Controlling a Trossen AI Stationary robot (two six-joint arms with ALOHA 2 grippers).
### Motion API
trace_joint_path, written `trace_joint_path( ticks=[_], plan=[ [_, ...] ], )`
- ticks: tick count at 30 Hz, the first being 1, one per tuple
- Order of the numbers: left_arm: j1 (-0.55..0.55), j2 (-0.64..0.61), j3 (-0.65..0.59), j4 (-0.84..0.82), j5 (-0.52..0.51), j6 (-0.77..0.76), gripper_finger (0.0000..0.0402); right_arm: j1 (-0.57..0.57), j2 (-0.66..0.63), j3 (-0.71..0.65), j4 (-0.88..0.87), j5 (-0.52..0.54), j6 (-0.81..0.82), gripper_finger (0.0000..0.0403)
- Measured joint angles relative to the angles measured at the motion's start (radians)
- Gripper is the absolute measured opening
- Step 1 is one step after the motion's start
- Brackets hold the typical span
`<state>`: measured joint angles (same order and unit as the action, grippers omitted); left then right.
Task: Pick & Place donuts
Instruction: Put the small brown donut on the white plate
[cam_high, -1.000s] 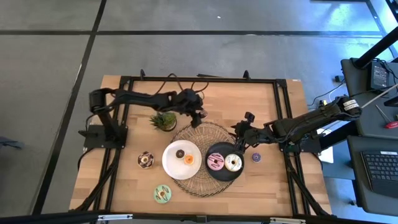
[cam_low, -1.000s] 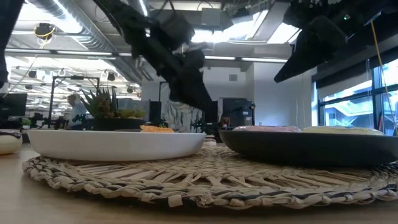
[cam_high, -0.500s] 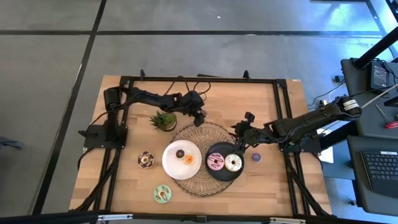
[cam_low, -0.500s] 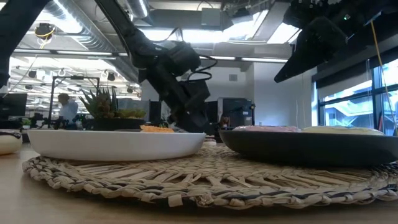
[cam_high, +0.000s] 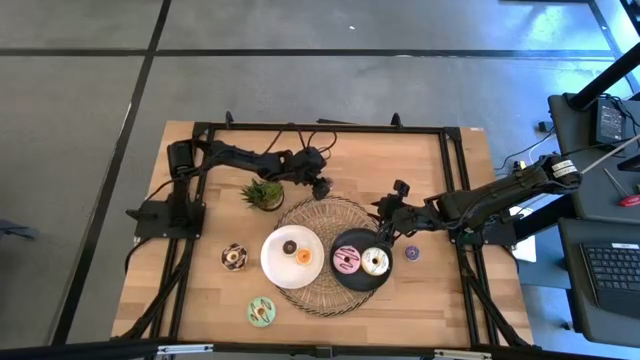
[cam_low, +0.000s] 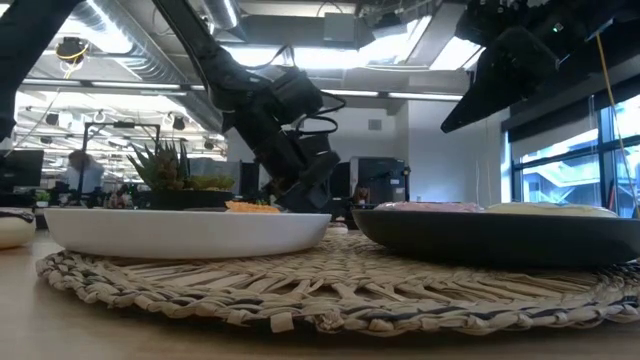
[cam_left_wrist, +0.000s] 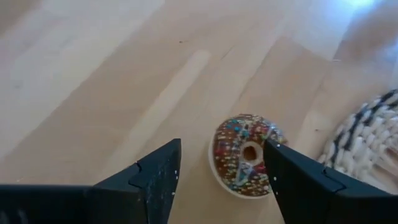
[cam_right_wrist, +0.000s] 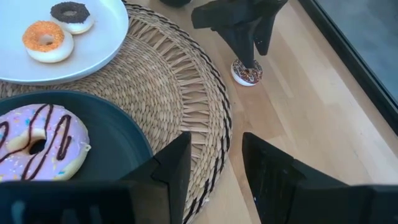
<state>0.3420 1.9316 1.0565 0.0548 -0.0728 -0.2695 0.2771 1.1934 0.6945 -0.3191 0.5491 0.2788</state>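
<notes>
Wooden table (cam_high: 420, 160): left gripper (cam_left_wrist: 221, 180) spread over sprinkled brown donut (cam_left_wrist: 244, 154). Lower squarely, straddle ring, then close gently. Right gripper (cam_right_wrist: 216, 163) parted, waiting.

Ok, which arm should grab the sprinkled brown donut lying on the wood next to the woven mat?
Left. The left gripper hangs right over the sprinkled brown donut, fingers open on either side of it. The right gripper sits across the woven mat, by the black plate, farther off.
</notes>
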Motion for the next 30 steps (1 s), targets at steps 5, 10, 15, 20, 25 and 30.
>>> trace_joint_path(
  ticks=[5, 10, 15, 20, 25, 30],
  plan=[
    [0.001, 0.000, 0.000, -0.006, -0.030, -0.022, 0.0200, 0.000, 0.000, 0.000, 0.000, 0.000, 0.000, 0.0145],
    [-0.004, 0.009, 0.000, -0.002, -0.015, -0.024, 0.0180, 0.000, 0.000, 0.000, 0.001, 0.000, 0.000, 0.0145],
    [-0.008, 0.039, 0.000, 0.018, -0.013, -0.036, 0.0169, 0.000, 0.000, 0.000, 0.001, 0.000, 0.000, 0.0145],
    [-0.008, 0.059, 0.002, 0.033, -0.010, -0.042, 0.0160, 0.000, 0.000, 0.000, 0.001, 0.000, 0.000, 0.0145],
    [-0.008, 0.055, 0.002, 0.031, -0.008, -0.042, 0.0130, 0.000, 0.000, 0.000, 0.001, 0.000, 0.000, 0.0145],
    [-0.008, 0.034, 0.000, 0.012, -0.003, -0.043, 0.0080, 0.000, 0.000, 0.000, 0.000, 0.001, 0.000, 0.0145]
  ],
)
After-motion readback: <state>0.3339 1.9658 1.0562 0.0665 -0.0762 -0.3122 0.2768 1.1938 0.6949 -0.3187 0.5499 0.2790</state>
